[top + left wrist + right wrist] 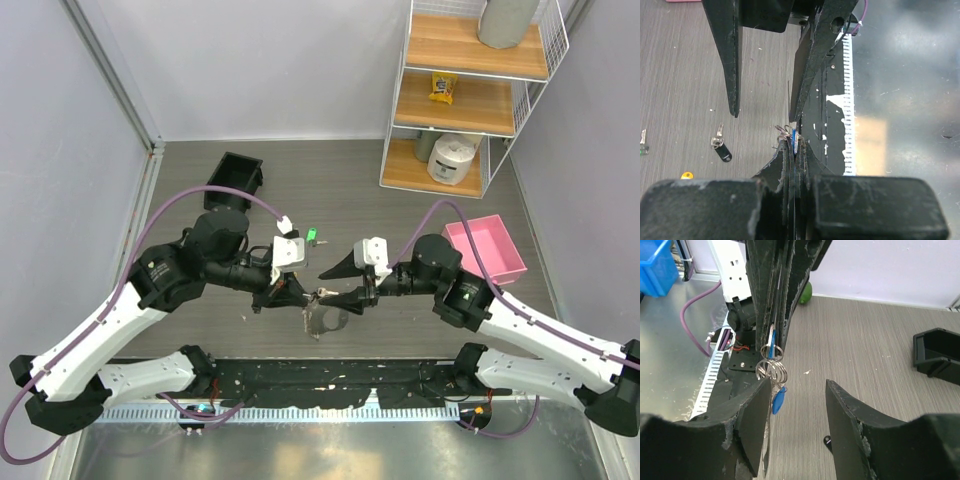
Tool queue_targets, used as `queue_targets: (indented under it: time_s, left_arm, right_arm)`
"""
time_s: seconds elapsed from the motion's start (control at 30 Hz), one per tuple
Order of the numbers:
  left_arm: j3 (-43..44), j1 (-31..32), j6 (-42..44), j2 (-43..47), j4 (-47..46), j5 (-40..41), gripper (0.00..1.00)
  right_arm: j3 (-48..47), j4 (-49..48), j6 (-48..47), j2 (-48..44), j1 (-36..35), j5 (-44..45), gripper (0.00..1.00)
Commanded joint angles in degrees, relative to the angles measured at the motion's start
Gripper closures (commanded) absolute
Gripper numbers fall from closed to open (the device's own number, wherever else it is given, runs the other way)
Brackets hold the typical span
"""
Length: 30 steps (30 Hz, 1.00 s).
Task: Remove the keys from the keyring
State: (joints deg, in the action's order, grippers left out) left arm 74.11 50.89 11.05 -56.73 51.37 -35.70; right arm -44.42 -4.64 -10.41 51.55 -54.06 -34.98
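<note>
keyring [771, 371]: gleaming silver
hanging key head [778, 399]: showing blue
loose key head [724, 153]: showing black
tray [487, 250]: glowing pink
table [350, 195]: showing grey wood-grain streaks

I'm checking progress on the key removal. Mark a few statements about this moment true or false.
1. The left gripper is shut on the keyring. True.
2. The right gripper is clamped on the blue key. False: its jaws stand open, and the blue key hangs from the keyring.
3. A black-headed key lies loose on the table. True.
4. The green key hangs on the keyring. False: the green key lies loose on the table.
</note>
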Motion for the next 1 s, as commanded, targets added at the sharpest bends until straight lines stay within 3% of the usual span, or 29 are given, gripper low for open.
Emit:
queue_targets:
  time_s: [0.0, 0.43, 0.6, 0.87, 0.93, 0.97]
  left_arm:
    - [2.71, 0.08, 1.17, 1.01, -0.75, -2.44, 1.0]
    - [2.89, 0.08, 1.52, 1.01, -0.22, -2.18, 1.0]
    - [2.97, 0.08, 1.7, 1.18, -0.05, -2.0, 1.0]
    - [2.62, 0.08, 1.69, 1.71, 0.13, -1.21, 1.0]
    - [2.53, 0.08, 1.69, 1.89, 0.22, -1.04, 1.0]
    - [2.45, 0.08, 1.7, 1.97, 0.22, -1.03, 1.0]
  right_arm:
    - [-3.65, -1.6, -1.19, 1.18, -0.69, -3.51, 0.46]
    - [-5.32, -1.6, -1.45, 4.96, -2.98, -5.71, 0.5]
    - [-5.67, -1.6, -1.36, 5.4, -3.15, -5.71, 0.63]
    - [-4.71, -0.72, -1.27, 3.82, -3.24, -5.19, 0.72]
    - [-4.36, -0.8, -1.1, 3.3, -3.24, -4.66, 0.79]
    - [-4.18, -0.98, -0.92, 3.03, -3.24, -4.66, 0.9]
